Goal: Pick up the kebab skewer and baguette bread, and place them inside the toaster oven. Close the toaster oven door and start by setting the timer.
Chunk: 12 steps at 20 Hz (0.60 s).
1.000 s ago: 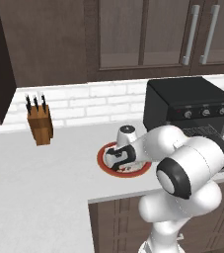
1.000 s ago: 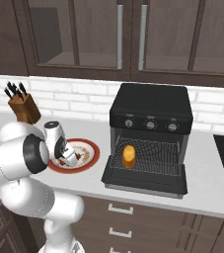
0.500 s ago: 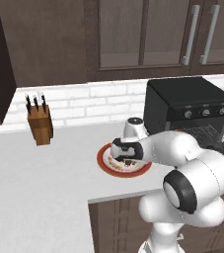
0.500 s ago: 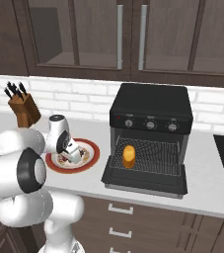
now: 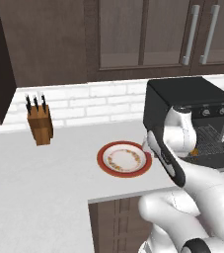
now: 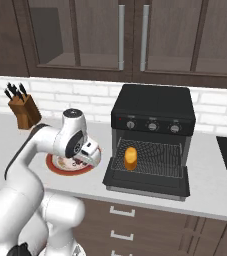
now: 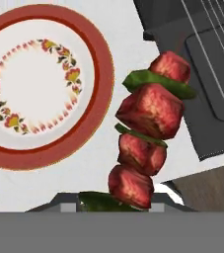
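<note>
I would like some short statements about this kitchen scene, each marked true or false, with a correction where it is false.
1. The baguette bread lies on the wire rack inside the toaster oven. True.
2. The kebab skewer lies on the plate. False: the gripper holds it above the counter, between the plate and the oven.
3. The toaster oven door is shut. False: it is folded down and open.
4. A knife block stands on the counter by the tiled wall. True.
5. The plate has a red rim and a flower ring. True.
</note>
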Available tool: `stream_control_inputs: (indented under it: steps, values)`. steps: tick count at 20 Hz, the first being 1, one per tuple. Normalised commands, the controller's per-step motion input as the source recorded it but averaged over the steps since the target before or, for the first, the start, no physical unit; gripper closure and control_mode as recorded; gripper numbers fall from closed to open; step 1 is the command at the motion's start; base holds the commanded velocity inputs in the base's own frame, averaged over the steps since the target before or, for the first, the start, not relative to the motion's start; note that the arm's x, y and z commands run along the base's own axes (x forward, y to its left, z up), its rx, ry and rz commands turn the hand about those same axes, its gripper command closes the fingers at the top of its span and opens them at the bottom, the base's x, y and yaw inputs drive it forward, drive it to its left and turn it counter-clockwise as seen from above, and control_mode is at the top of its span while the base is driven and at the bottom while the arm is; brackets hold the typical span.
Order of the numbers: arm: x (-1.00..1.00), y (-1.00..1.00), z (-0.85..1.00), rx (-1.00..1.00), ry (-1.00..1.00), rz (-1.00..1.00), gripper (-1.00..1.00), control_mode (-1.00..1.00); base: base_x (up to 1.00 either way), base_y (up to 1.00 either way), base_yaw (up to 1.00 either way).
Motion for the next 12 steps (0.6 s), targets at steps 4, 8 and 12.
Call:
stream_control_inputs:
  steps: [4, 8, 12]
  values:
    - [-0.79, -1.00, 0.84, 0.00, -0.01, 0.24, 1.00, -1.00, 0.00, 0.00, 0.00]
    - [-0.69, -1.00, 0.67, 0.00, -0.04, 0.24, 1.00, -1.00, 0.00, 0.00, 0.00]
    - [-0.17, -1.00, 0.46, 0.00, -0.04, 0.18, 1.00, -1.00, 0.00, 0.00, 0.00]
